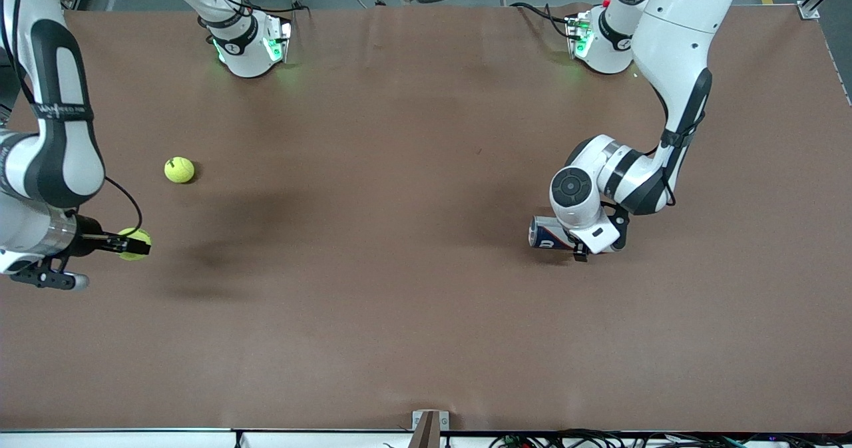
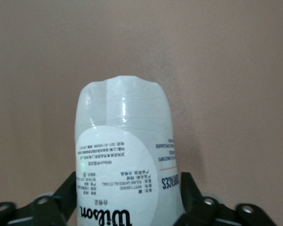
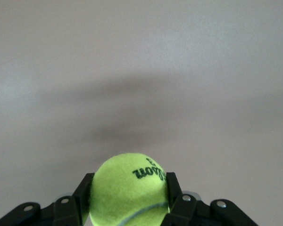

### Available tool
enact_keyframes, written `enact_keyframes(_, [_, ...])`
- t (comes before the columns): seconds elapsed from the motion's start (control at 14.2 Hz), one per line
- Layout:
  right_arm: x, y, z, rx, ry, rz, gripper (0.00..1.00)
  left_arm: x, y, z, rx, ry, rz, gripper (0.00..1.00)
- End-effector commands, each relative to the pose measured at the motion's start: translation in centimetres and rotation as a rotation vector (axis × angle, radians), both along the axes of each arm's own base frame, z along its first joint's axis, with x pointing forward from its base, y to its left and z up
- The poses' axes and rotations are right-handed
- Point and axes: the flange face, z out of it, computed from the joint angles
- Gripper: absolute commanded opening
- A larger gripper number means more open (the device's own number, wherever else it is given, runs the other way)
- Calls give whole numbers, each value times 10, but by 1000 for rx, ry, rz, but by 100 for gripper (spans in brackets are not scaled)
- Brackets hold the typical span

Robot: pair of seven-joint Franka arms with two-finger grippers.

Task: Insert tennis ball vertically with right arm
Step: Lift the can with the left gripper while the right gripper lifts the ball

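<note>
My right gripper (image 1: pixel 135 244) is shut on a yellow-green tennis ball (image 1: pixel 136 243) and holds it above the brown table at the right arm's end; in the right wrist view the ball (image 3: pixel 128 188) sits between the black fingers (image 3: pixel 173 188). A second tennis ball (image 1: pixel 179 170) lies on the table, farther from the front camera. My left gripper (image 1: pixel 578 243) is closing on a clear Wilson ball can (image 1: pixel 547 232) lying on its side low over the table at the left arm's end. The can (image 2: pixel 126 155) fills the left wrist view between the fingers (image 2: pixel 189 190).
The brown table (image 1: pixel 399 235) stretches wide between the two arms. The arm bases (image 1: pixel 249 48) stand along the edge farthest from the front camera. A small bracket (image 1: pixel 429 425) sits at the near edge.
</note>
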Motion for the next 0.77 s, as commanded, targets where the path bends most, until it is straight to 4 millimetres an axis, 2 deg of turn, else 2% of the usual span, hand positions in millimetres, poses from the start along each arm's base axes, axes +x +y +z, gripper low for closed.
enact_keyframes(0.0, [-22,5,40,34,35,-72,3,1,-1,3,2,-24,1,71])
enact_keyframes(0.21, [-35,3,70,42,46,-95,3,1,-7,9,-16,-30,11,60])
enact_keyframes(0.35, [-45,-5,84,51,57,-107,3,0,-14,13,-32,-31,17,60])
enact_keyframes(0.49, [-47,-3,89,54,58,-106,3,-1,-24,22,-60,-35,26,60])
enact_keyframes(0.7, [-48,3,90,65,71,-118,4,-5,-48,39,-139,-32,58,60])
